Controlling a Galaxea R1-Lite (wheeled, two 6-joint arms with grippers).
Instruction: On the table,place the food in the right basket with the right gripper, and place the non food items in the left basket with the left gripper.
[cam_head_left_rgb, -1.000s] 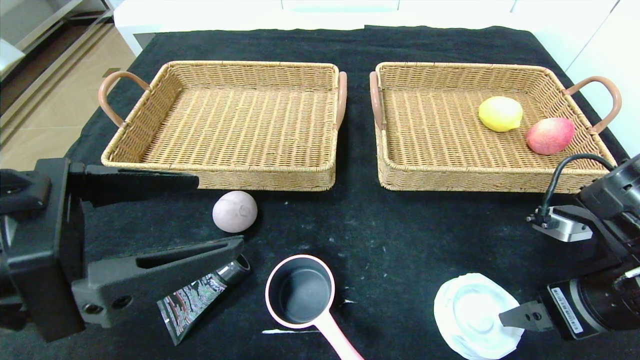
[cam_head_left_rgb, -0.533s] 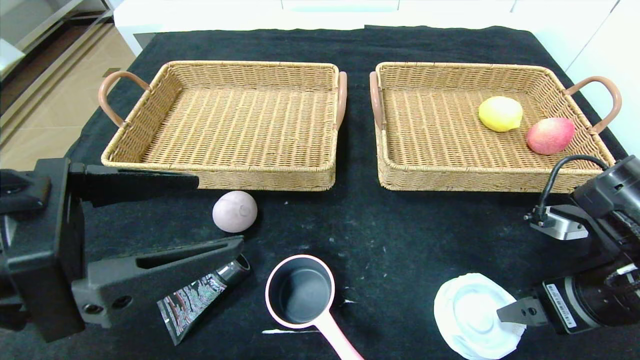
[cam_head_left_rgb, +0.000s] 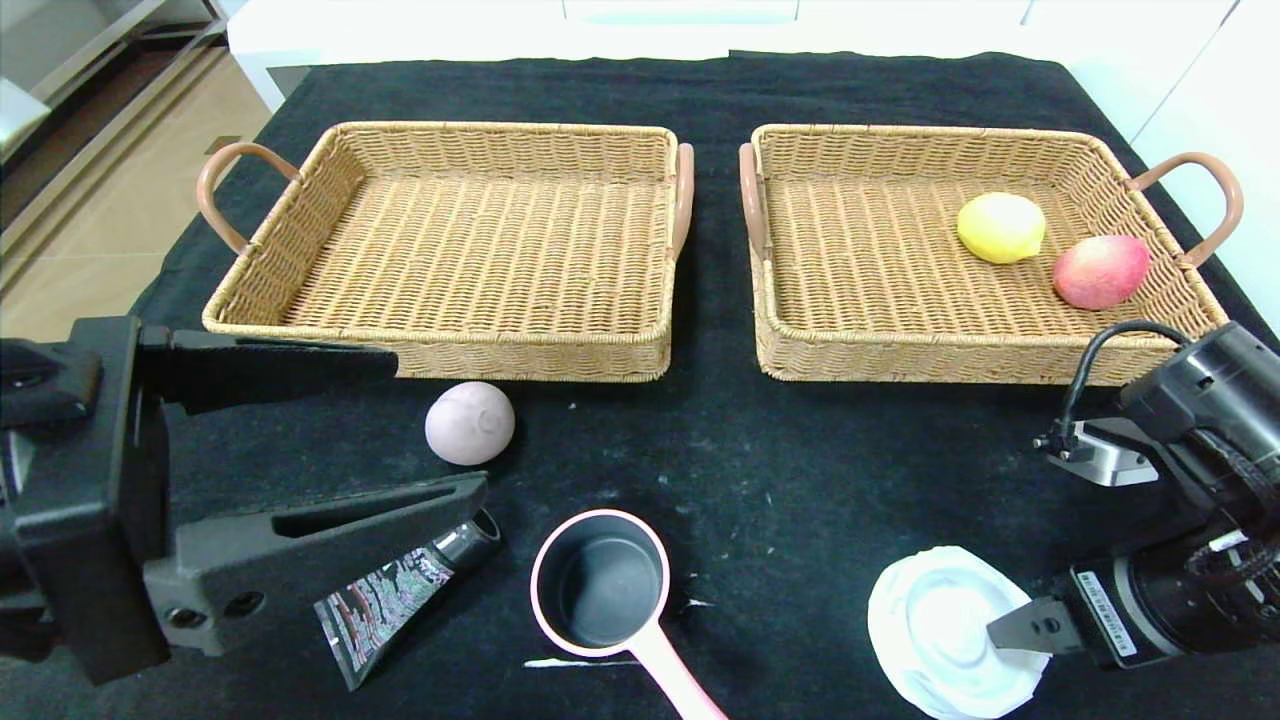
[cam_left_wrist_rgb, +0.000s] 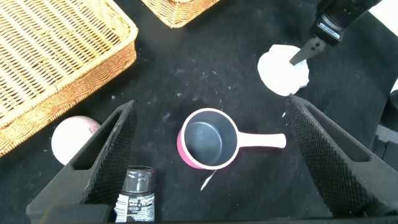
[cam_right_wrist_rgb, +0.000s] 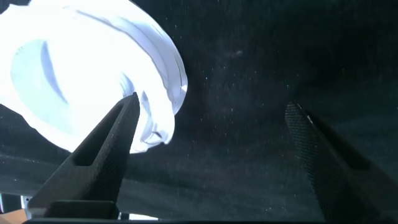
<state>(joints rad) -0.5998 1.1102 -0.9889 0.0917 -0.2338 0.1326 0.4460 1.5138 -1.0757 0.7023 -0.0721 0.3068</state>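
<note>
Sorting is part done — lemon and peach lie in the right basket. Our right gripper, fingers apart over the white dish, should cross to the mauve ball — left gripper gapes left of the pan.

Lemon and peach in right basket; ball, tube, pan, dish on table in front.
</note>
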